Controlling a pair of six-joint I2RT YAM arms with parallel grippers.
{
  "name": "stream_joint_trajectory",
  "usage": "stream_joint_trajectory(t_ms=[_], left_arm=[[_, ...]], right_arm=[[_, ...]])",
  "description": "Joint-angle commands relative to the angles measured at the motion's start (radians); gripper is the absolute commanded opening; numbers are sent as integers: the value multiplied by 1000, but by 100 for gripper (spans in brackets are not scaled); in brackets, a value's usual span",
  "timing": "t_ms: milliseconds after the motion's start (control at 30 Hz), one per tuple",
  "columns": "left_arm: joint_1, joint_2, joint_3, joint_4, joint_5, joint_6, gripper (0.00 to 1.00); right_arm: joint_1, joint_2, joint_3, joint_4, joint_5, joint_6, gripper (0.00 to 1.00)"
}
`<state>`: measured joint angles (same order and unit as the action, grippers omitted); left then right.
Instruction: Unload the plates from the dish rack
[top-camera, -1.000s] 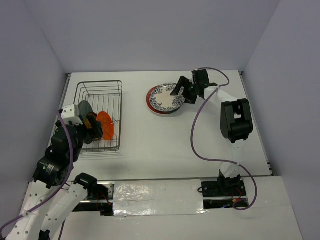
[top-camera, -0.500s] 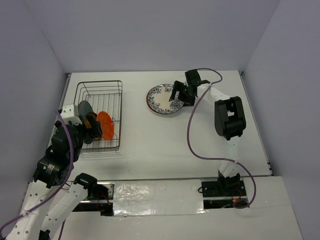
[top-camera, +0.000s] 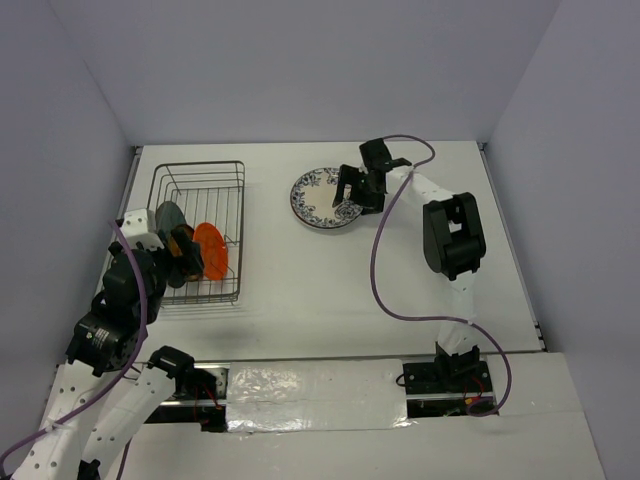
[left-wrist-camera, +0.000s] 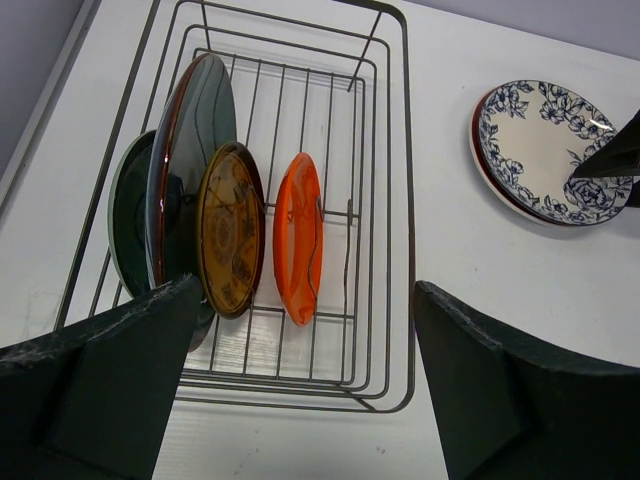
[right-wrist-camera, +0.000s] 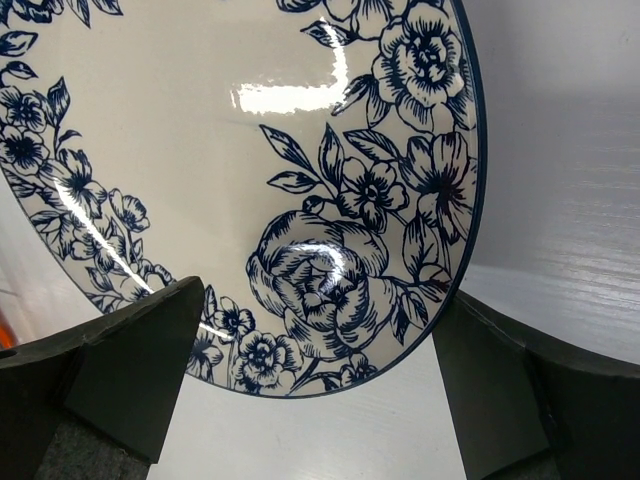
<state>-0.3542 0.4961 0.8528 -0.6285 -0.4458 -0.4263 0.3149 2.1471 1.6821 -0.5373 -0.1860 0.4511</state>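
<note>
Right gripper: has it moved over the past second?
Yes. The right gripper has shifted left, closer to the dish rack, and hangs open over the white-and-blue plate.

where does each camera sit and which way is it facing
Top external: above and behind the bases, looking down; both arms show.
Left wrist: over the dish rack, facing down at upright plates; open left fingers at bottom.
Right wrist: close over the white-and-blue plate; right fingers flank it.
All three show that plate.

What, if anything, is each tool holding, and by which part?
Nothing is held: left tool open above the dish rack, right tool open over the white-and-blue plate.
</note>
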Motion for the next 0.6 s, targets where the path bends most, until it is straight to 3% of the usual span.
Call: stream_joint_trajectory(t_ms=[0,233,567], left_arm=[[-2,5,11,18,-24,-20,100],[-2,22,14,10,-31,-28,100],[-2,30,17,-3,-60,-40,100]], right_arm=[[18,-9,44,3,20,-18,100],[38,26,146,-81,17,-60,100],[38,30,119,-66,-44,-60,100]])
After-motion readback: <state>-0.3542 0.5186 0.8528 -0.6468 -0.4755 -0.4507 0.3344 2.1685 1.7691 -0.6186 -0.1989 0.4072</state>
